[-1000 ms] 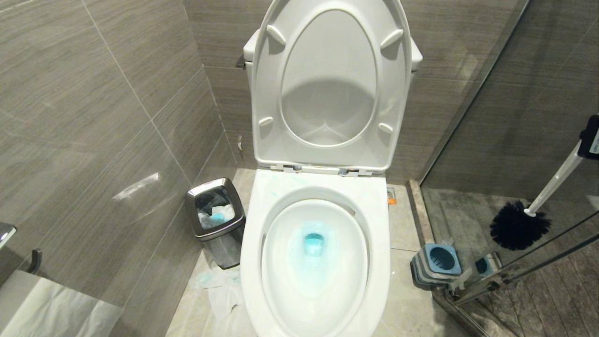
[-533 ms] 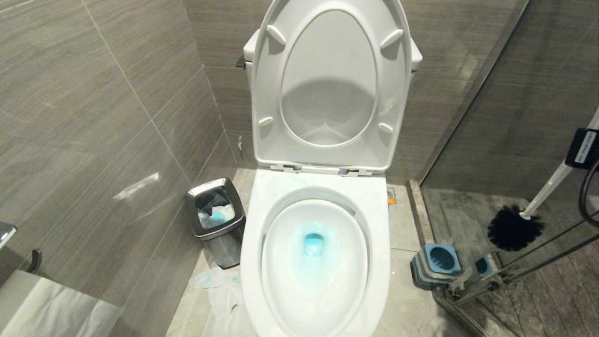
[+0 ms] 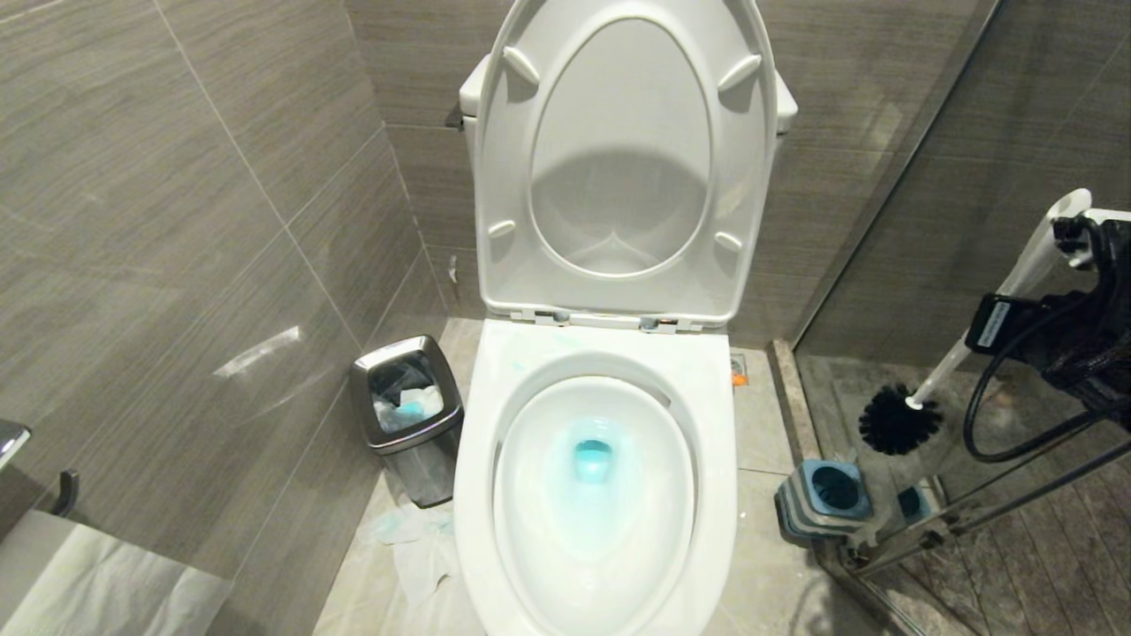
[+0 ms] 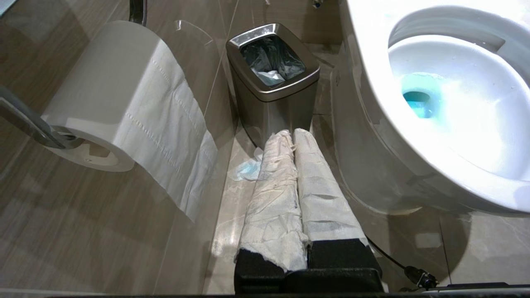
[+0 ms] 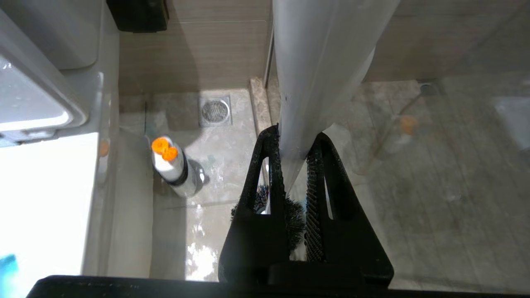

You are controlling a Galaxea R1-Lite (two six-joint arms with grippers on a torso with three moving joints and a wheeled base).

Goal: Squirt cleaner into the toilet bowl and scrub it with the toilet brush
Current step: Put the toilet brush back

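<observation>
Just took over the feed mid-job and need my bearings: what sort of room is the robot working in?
A small tiled bathroom, likely in a home or hotel. It shows a toilet bowl with its seat raised, a toilet paper roll on a wall holder, and a glass shower partition.

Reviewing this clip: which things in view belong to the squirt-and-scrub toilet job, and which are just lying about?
Part of the job:
- toilet bowl
- blue cleaner tinting the water in it
- toilet brush, handle clamped in the right gripper
- brush holder on the floor
- orange-capped bottle

Just lying about:
- steel bin
- toilet paper roll
- crumpled tissue on the floor
- left gripper, parked
</observation>
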